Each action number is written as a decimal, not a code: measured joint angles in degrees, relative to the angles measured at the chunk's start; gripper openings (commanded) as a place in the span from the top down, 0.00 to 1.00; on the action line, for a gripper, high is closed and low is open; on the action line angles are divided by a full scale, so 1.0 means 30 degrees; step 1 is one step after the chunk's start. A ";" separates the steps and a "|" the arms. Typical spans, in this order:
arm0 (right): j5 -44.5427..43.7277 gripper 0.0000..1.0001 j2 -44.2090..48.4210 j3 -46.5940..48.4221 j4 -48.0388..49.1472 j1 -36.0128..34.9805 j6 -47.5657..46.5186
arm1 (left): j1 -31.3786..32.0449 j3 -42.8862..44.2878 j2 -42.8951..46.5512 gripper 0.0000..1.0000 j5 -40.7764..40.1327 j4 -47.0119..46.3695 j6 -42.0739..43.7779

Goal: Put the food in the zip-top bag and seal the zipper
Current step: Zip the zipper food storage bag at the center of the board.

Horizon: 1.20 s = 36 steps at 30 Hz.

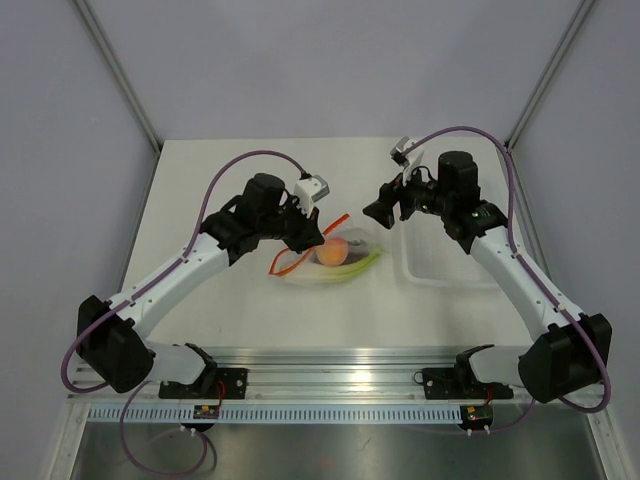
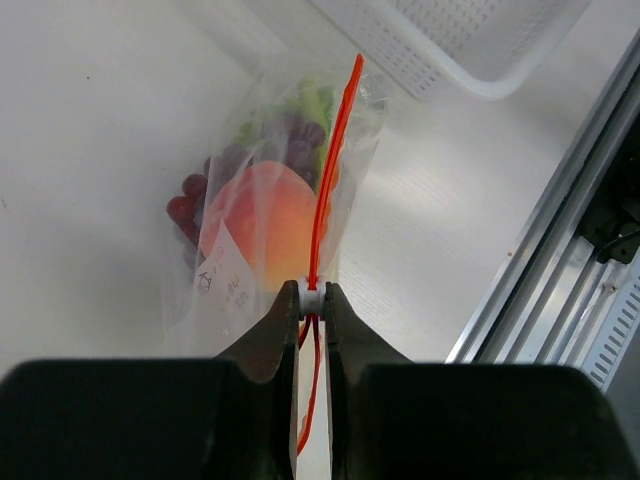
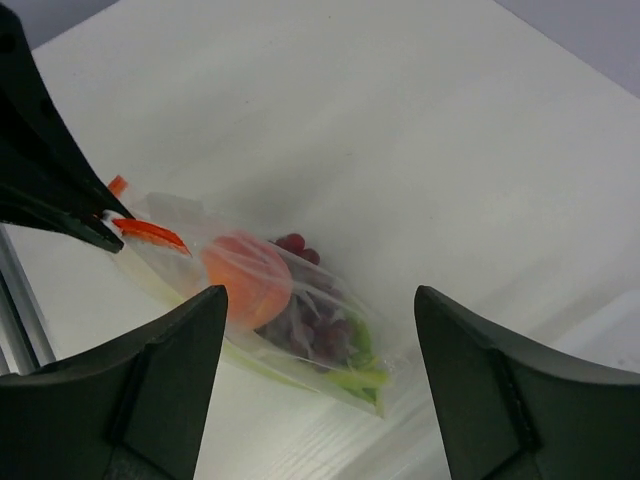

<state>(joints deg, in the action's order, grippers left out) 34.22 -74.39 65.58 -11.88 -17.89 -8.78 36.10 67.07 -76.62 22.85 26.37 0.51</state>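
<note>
Here the left hand (image 2: 312,300) clamps the zipper (image 2: 331,165); the right hand (image 3: 318,295) hangs apart, clear of the bag (image 3: 300,322).

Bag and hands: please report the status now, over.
Left hand shut on zipper. Right hand open, holding nothing, clear of bag. Food inside bag. Tray apart, nothing in the way.

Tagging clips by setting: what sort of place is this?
Likely a lab robot workcell, not a kitchen: a white table enclosed by plain grey panels, an aluminium mounting rail along its near edge, and a zip-top bag of food beside a clear tray.
</note>
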 measured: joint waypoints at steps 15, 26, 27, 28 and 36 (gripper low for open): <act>0.4189 0.25 -0.2849 0.4452 -0.6506 -0.1814 -0.6754 | -0.0102 0.0801 -0.0546 1.00 0.1923 -0.0102 -0.0036; 0.5260 0.63 -0.3985 0.4867 -0.7293 -0.2667 -0.7315 | -0.0102 0.0998 -0.0627 1.00 0.2273 0.0044 -0.0029; 0.5311 0.66 -0.3985 0.4881 -0.7286 -0.2667 -0.7286 | -0.0102 0.0998 -0.0627 1.00 0.2302 0.0051 -0.0029; 0.5326 0.70 -0.3985 0.4889 -0.7286 -0.2667 -0.7242 | -0.0102 0.0998 -0.0627 1.00 0.2317 0.0051 -0.0029; 0.5362 1.00 -0.3993 0.4889 -0.7257 -0.2667 -0.6994 | -0.0117 0.0998 -0.0627 1.00 0.2331 0.0051 -0.0022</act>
<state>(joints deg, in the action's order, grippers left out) 50.30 -86.37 80.25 -33.65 -25.89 -29.76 35.75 70.06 -78.50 29.85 26.52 0.45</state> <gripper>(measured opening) 0.012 0.101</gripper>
